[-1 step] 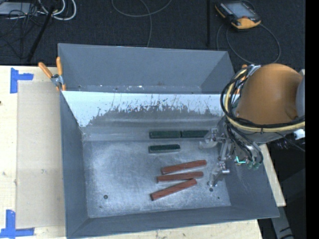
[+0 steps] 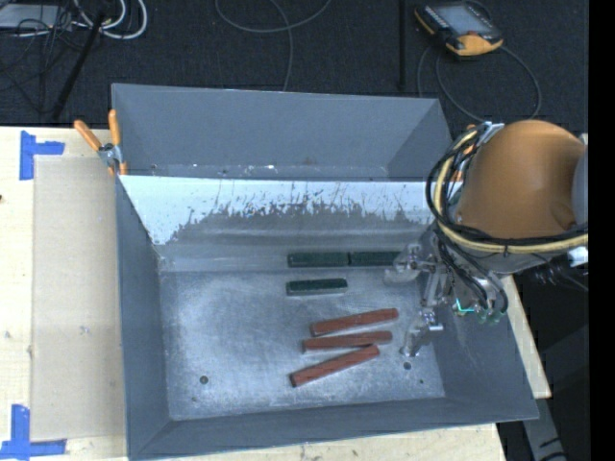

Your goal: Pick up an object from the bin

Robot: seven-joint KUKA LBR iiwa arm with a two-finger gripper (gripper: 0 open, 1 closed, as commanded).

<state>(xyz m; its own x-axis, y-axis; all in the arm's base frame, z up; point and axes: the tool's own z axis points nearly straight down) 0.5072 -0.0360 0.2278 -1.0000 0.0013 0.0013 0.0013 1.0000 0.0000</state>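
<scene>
Three reddish-brown bars lay side by side on the floor of the grey bin (image 2: 139, 353), right of its middle, all slanting slightly: the nearest bar (image 2: 334, 365) closest to the near edge, the middle bar (image 2: 348, 341) just behind it, the third bar (image 2: 354, 322) behind that. Just beside the right ends of the middle and third bars, close to the right wall, hung the pincer (image 2: 416, 334); whether it was spread or pressed together could not be told. Farther back lay one dark green bar (image 2: 316, 286), then two more green bars (image 2: 318, 258) (image 2: 373, 257) end to end at the foot of the far wall
</scene>
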